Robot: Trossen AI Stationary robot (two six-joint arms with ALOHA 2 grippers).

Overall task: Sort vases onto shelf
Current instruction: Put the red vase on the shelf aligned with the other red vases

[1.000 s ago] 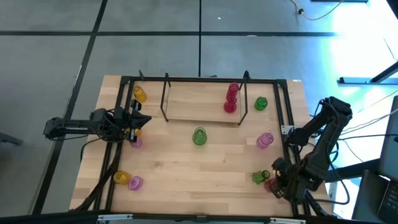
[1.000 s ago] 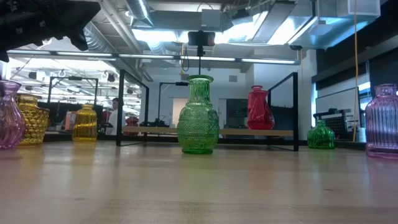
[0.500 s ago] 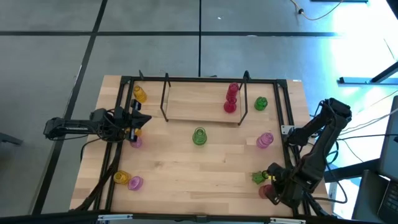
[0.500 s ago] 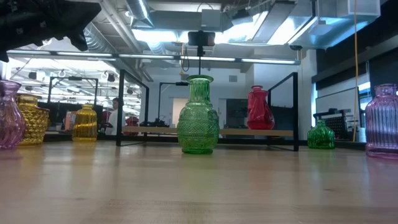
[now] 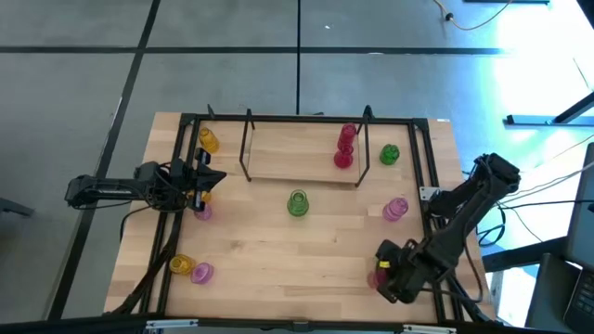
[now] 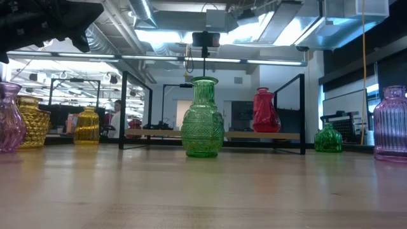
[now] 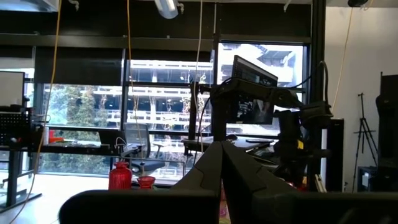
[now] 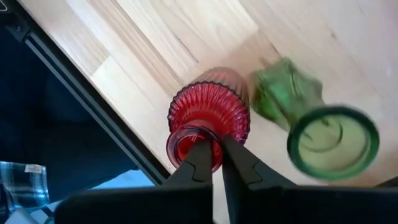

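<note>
1. R gripper (image 8: 211,163) is seen low over the table's near right corner in the high view (image 5: 388,278); its fingers (image 8: 198,160) are pressed together on the rim of a red ribbed vase (image 8: 208,121), one finger looks to be inside the mouth and one outside. The vase stands close to the black frame rail at the table's near edge.
2. A green vase (image 8: 317,124) is placed just beside the red one; whether they touch can't be told.
3. Near left corner: a yellow vase (image 5: 179,265) and a pink vase (image 5: 201,273) are set just beside each other.
4. A tall green vase (image 5: 297,203) stands upright at mid table, betw. the near edge and the shelf (image 5: 288,148); in the low view (image 6: 203,117) it is in front of the shelf.
5. A purple vase (image 5: 395,209) is set toward the right edge.
6. L gripper (image 5: 206,181) is held at the left edge, above the table; its fingers (image 7: 214,165) are seen closed, nothing betw. them. A pink vase (image 5: 203,212) sits just near of it.
7. The shelf lies along the far side; two red vases (image 5: 344,147) stand on its right end.
8. Beside the shelf's right end, on the table, a small green vase (image 5: 389,154) is placed.
9. Far left corner: a yellow vase (image 5: 208,140) is found.
</note>
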